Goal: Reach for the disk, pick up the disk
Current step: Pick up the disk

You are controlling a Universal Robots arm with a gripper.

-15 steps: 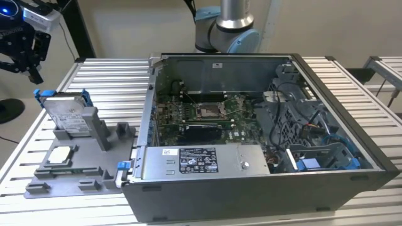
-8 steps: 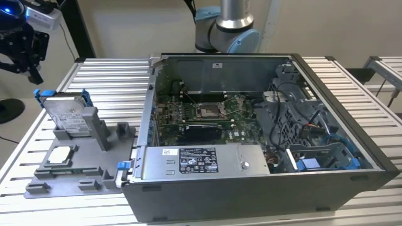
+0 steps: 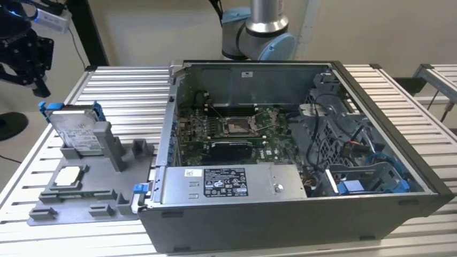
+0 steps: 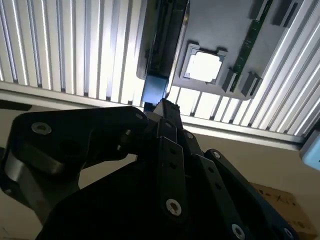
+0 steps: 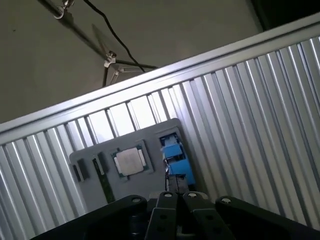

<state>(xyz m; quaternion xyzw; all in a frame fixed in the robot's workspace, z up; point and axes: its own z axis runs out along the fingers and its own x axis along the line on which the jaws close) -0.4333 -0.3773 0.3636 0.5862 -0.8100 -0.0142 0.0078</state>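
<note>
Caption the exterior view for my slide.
Black pincer hangs above the blue-framed silver-grey metal disk standing in a grey fixture beside an open computer case.

Closed above the disk (image 3: 74, 126) — grey post (image 3: 103, 142) beside it, computer case (image 3: 286, 220) near

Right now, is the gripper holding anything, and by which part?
Nothing is held. The gripper hangs above the disk, apart from it; the disk stands upright in its grey holder.

An open computer case (image 3: 286, 222) sits on the slatted table (image 3: 125, 91) beside a grey fixture (image 3: 100, 184) holding a square chip (image 3: 68, 175).
</note>
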